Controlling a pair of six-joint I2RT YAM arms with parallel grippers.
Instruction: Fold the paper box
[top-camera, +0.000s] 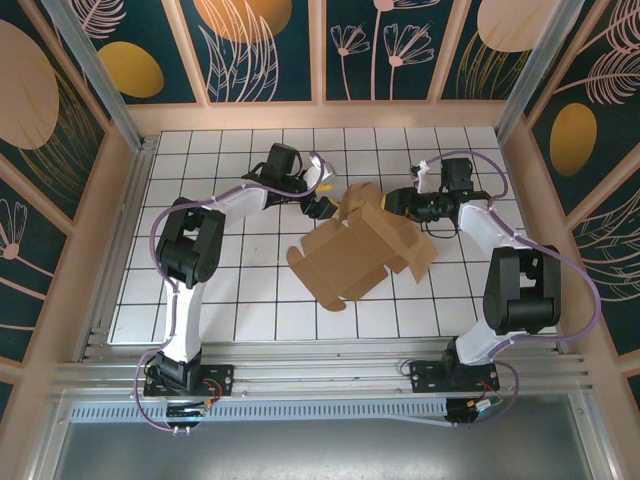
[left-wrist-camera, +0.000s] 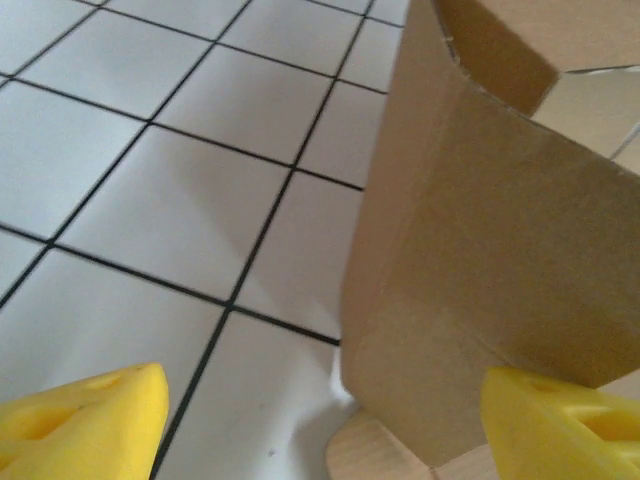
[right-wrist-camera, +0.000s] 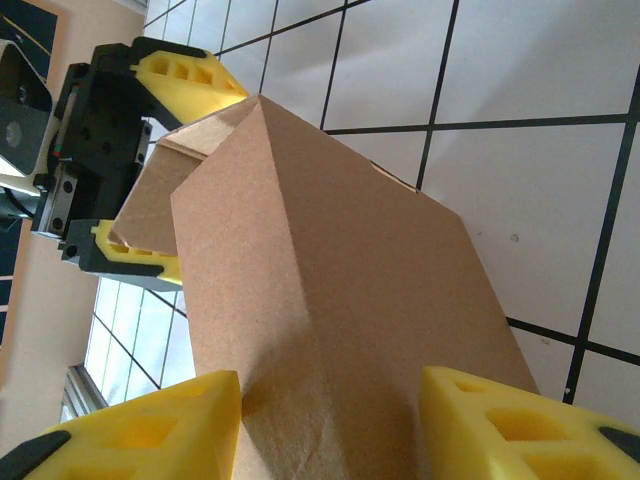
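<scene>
Brown cardboard, half-raised between 2 grippers.
The paper box (top-camera: 355, 258) lies at the middle of the white tiled table (top-camera: 220, 300), its 12 o'clock flaps lifted. Left gripper (top-camera: 322, 208), at the box's 11 o'clock, is spread wide around 1 upright flap. Right gripper (top-camera: 388, 200), at 1 o'clock, straddles a creased panel; whether its fingers (right-wrist-camera: 150, 430) pinch it I cannot tell.

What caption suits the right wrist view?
Right gripper and left gripper straddle raised flaps of the paper box.
</scene>
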